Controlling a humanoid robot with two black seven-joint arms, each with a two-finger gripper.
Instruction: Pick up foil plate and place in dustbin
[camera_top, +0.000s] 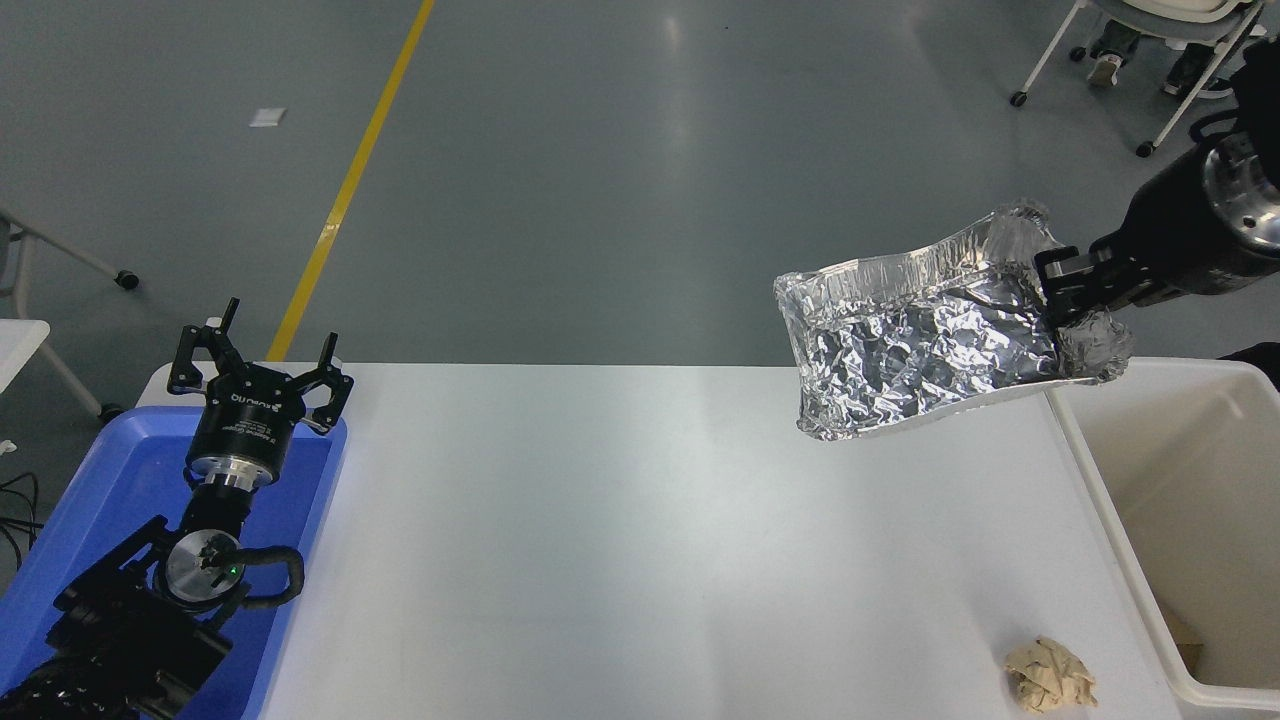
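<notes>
A tan paper wad (1050, 676) is lying at the desk's (620, 560) near right, beside the dustbin (1105, 500). At near left, the left hand (262, 369) is hanging with fingers apart over a blue tray (90, 500). Farther right, the right hand (1065, 290) is clamping the foil plate's (920, 350) right rim, holding it tilted in the air beside the dustbin's far left corner.

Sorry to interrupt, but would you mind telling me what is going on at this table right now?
The right gripper holds a shiny, crumpled silver foil plate by its right end, lifted clear of the white table and close to the large cream-white plastic dustbin at the right edge. The plate is not yet over the bin. The left gripper is parked, open, above a shallow blue plastic tray. A small tan paper wad lies on the table.
</notes>
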